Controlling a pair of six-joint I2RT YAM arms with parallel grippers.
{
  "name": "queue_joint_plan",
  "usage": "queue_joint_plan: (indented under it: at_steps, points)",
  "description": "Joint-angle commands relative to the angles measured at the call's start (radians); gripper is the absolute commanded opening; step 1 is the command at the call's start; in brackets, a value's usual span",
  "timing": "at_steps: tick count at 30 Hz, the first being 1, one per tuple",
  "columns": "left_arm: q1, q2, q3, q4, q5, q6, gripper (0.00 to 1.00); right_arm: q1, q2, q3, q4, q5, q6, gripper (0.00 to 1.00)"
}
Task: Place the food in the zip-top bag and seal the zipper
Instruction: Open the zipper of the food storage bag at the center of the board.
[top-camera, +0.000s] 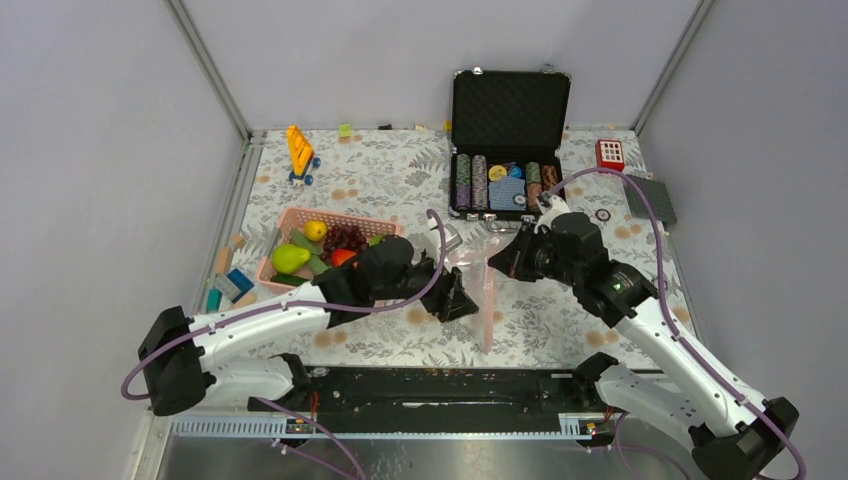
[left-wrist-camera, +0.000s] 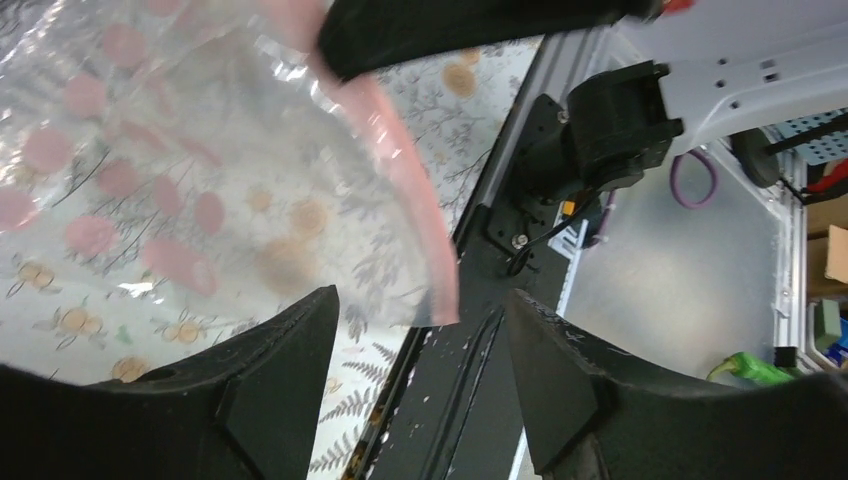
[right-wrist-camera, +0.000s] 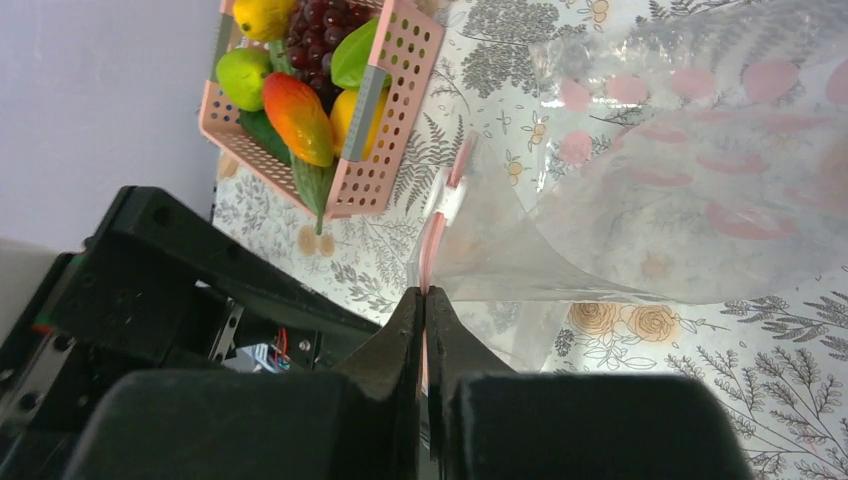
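Clear bag lies mid-table btwn the two arms, mouth edge raised. R gripper has its jaws pressed together on the pink zipper, prob. to hold the mouth up & steady. L gripper has its jaws apart w/ nothing in them. The zipper curves just past its tips, so it's likely lining up on the other lip to spread the mouth. Food all sits in the pink basket, left of the bag. None bagged yet.
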Motion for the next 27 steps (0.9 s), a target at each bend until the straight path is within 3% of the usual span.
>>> queue_joint_plan:
  at_steps: [1,10,17,21,25,26,27]
  points:
    - [-0.021,0.065,0.099,0.089,0.058,-0.036,0.63,0.077,0.021,0.056,0.003,0.195,0.054,0.00]
    - [-0.047,0.145,0.161,-0.005,-0.156,-0.079,0.62,0.150,0.023,0.053,0.031,0.359,0.140,0.00]
    - [-0.077,0.196,0.198,-0.079,-0.217,-0.064,0.52,0.174,0.026,0.057,0.026,0.401,0.166,0.00]
    - [-0.082,0.190,0.193,-0.082,-0.224,-0.061,0.29,0.176,0.030,0.062,0.014,0.417,0.159,0.00]
    - [-0.083,0.176,0.181,-0.079,-0.217,-0.063,0.00,0.177,0.023,0.063,0.017,0.404,0.077,0.00]
    - [-0.082,0.175,0.178,-0.076,-0.217,-0.067,0.00,0.177,0.016,0.059,0.027,0.391,0.049,0.00]
    - [-0.082,0.173,0.173,-0.069,-0.213,-0.071,0.00,0.177,0.006,0.054,0.035,0.379,0.015,0.08]
